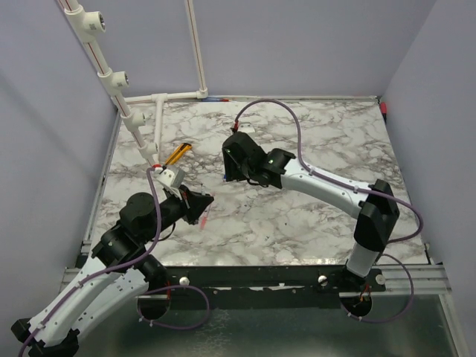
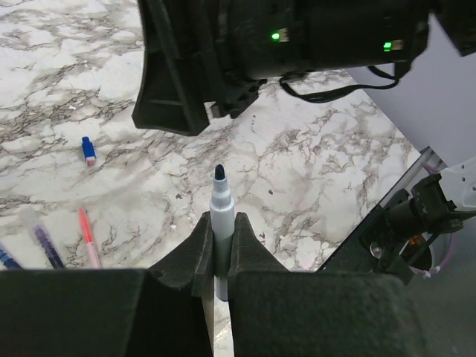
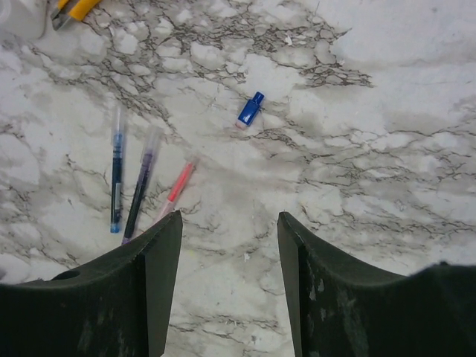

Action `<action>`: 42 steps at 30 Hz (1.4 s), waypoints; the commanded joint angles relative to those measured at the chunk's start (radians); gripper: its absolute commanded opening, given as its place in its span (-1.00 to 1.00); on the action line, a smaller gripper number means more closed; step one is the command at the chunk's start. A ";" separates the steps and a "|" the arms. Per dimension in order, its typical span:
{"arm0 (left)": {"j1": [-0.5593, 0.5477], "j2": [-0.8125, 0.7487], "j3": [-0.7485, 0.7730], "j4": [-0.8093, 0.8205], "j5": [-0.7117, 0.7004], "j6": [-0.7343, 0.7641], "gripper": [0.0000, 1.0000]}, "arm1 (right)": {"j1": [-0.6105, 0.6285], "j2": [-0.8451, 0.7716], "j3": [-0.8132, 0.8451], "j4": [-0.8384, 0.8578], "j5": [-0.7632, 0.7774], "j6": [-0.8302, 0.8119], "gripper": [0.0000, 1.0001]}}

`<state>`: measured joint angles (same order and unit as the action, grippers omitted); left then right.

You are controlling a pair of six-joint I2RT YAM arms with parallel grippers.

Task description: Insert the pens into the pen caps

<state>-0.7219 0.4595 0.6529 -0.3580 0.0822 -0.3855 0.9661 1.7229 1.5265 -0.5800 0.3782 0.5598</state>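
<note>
Clamping a whitish pen (image 2: 220, 208) by its barrel, the left gripper (image 2: 222, 227) holds it upright, across its fingers, dark tip pointing up. Three more lie near parallel on the marble table (image 3: 387, 149), long axes running near to far: a blue pen (image 3: 117, 178), a dark pen (image 3: 140, 190) and a red-pink pen (image 3: 177, 186). One blue cap (image 3: 251, 109) lies apart to their right. The right gripper (image 3: 229, 219) hangs above with jaws wide, holding nothing.
</note>
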 commanded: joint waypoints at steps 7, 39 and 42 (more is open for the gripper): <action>0.001 -0.002 -0.017 -0.013 -0.041 0.020 -1.00 | -0.077 0.285 0.196 -0.046 -0.082 0.141 0.16; 0.001 0.000 -0.016 -0.013 -0.052 0.025 -1.00 | -0.107 0.673 0.461 -0.163 -0.036 0.213 -0.28; 0.002 0.003 -0.017 -0.013 -0.051 0.025 -1.00 | -0.107 0.655 0.421 -0.149 -0.034 0.210 -0.41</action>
<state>-0.7219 0.4564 0.6464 -0.3622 0.0544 -0.3759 0.8635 2.3661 1.9816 -0.7120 0.3191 0.7609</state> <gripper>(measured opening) 0.055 0.328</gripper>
